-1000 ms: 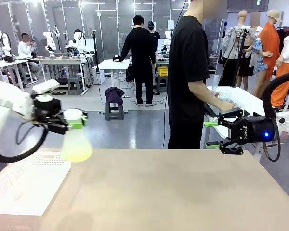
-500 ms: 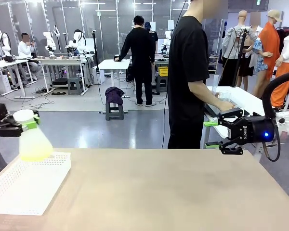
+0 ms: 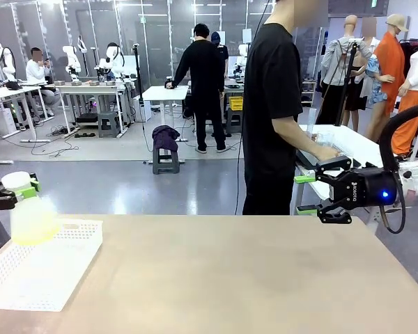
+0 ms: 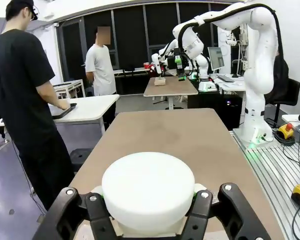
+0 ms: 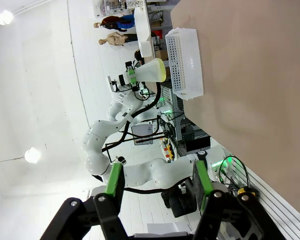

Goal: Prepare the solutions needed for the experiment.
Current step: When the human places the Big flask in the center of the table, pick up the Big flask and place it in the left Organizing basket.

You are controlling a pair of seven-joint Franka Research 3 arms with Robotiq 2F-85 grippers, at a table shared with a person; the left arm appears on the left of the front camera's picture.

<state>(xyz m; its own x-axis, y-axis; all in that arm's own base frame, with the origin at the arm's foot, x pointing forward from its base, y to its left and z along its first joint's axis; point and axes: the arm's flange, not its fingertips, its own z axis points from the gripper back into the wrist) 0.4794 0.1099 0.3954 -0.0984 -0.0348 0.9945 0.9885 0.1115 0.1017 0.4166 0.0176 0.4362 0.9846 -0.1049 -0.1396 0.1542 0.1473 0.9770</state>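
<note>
Hanging over the white basket [image 3: 49, 268] at the table's left edge, the flask [image 3: 29, 216] looks light but breakable, its yellow liquid [image 3: 33, 232] ready to slosh, so the left gripper [image 3: 14, 191] clamps its neck under the cap [image 4: 148, 184], while the right gripper [image 3: 308, 193] waits half-open, empty

White round cap [image 4: 148, 192] between the left gripper's [image 4: 149, 220] fingers [image 4: 101, 215]

Flask [image 3: 29, 212] above basket [image 3: 45, 268], table's [image 3: 230, 278] L edge.
</note>
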